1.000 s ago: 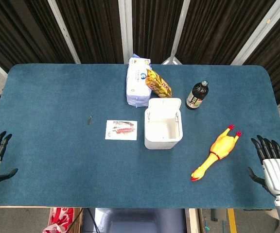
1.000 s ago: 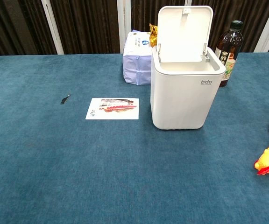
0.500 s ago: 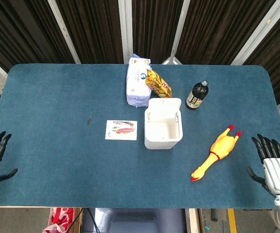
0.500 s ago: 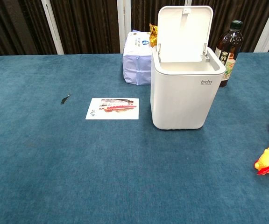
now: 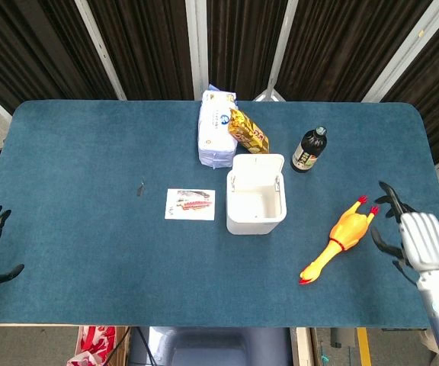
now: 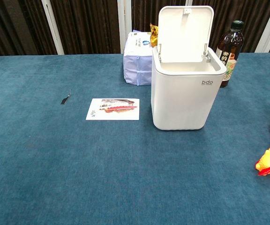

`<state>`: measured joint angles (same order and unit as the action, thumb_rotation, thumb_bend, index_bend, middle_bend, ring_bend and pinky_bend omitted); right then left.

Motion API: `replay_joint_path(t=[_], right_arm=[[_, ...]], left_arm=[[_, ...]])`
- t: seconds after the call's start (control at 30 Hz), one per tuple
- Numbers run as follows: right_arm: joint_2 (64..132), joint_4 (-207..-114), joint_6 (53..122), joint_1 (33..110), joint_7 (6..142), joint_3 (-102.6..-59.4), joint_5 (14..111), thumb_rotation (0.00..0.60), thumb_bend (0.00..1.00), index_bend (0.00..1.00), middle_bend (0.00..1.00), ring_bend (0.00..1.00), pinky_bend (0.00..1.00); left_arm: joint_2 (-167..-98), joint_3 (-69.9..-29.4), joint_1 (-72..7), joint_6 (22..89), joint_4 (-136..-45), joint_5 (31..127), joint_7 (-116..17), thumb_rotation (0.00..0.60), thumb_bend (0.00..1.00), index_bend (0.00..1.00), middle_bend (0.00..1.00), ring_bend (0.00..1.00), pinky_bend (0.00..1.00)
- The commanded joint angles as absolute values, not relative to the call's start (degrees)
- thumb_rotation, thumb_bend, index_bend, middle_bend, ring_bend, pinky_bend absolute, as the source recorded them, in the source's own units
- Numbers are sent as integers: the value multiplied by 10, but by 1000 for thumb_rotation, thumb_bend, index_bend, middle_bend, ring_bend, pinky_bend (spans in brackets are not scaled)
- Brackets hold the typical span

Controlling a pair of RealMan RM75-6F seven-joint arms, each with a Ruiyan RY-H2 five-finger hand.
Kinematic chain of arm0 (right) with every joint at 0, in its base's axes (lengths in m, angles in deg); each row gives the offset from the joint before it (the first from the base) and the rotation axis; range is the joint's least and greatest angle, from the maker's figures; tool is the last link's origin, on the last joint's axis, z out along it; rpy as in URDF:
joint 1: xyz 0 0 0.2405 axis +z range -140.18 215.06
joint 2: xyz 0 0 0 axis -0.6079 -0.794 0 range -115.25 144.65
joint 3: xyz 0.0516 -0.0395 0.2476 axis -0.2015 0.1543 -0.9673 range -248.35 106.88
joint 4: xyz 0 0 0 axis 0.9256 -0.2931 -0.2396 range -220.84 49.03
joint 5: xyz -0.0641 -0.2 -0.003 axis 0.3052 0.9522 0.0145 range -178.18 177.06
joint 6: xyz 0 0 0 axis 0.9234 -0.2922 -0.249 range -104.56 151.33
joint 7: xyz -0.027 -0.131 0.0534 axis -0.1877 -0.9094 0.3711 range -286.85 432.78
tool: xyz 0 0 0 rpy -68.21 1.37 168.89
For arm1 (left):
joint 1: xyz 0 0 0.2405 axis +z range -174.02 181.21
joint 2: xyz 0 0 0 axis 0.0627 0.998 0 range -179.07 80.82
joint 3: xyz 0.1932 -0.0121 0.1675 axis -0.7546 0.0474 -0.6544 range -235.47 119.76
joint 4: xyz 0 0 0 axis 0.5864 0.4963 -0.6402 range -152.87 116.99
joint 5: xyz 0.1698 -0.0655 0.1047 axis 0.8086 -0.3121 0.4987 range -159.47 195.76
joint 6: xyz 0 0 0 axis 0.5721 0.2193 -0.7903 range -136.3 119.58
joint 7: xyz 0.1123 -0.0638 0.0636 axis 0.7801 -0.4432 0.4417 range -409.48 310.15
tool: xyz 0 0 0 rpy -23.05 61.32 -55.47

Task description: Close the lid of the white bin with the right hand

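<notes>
While the white bin (image 5: 256,204) stays open-lidded, the right hand (image 5: 418,239), fingers apart and empty, has moved inward.

place: lab test booth | evidence: blue-felt table (image 5: 75,168), dark curtain (image 5: 44,46), white frame struts (image 5: 101,38)
</notes>
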<state>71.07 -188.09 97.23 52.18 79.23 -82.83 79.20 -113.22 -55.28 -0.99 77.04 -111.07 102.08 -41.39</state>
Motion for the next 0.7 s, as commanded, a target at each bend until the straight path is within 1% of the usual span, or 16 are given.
replay_joint_path(t=[0.03, 0.13, 0.23, 0.37, 0.43, 0.6, 0.7], right_arm=[[685, -1902, 908, 571, 829, -873, 735, 600, 685, 0, 631, 773, 823], [669, -1910, 857, 605, 840, -899, 689, 600, 743, 0, 691, 828, 850], [657, -1910, 808, 644, 831, -920, 646, 600, 771, 0, 716, 851, 863], [648, -1912, 757, 683, 826, -938, 596, 600, 792, 0, 740, 871, 867], [648, -1914, 727, 706, 828, -948, 562, 600, 810, 0, 768, 895, 879], [649, -1914, 664, 756, 832, -960, 477, 600, 818, 17, 790, 913, 896], [653, -1910, 646, 783, 815, -956, 441, 600, 829, 67, 790, 913, 896]], left_arm=[[-1132, -552, -12, 766, -1112, 1018, -414, 600, 0, 0, 0, 0, 0], [-1132, -552, -13, 762, -1114, 1016, -413, 600, 0, 0, 0, 0, 0], [-1131, -551, -14, 759, -1117, 1012, -414, 600, 0, 0, 0, 0, 0], [-1131, -550, -16, 754, -1120, 1008, -419, 600, 0, 0, 0, 0, 0], [-1131, -550, -18, 751, -1120, 1008, -419, 600, 0, 0, 0, 0, 0], [-1134, -550, -22, 749, -1115, 1012, -412, 600, 0, 0, 0, 0, 0], [-1135, -550, -23, 746, -1114, 1011, -415, 600, 0, 0, 0, 0, 0]])
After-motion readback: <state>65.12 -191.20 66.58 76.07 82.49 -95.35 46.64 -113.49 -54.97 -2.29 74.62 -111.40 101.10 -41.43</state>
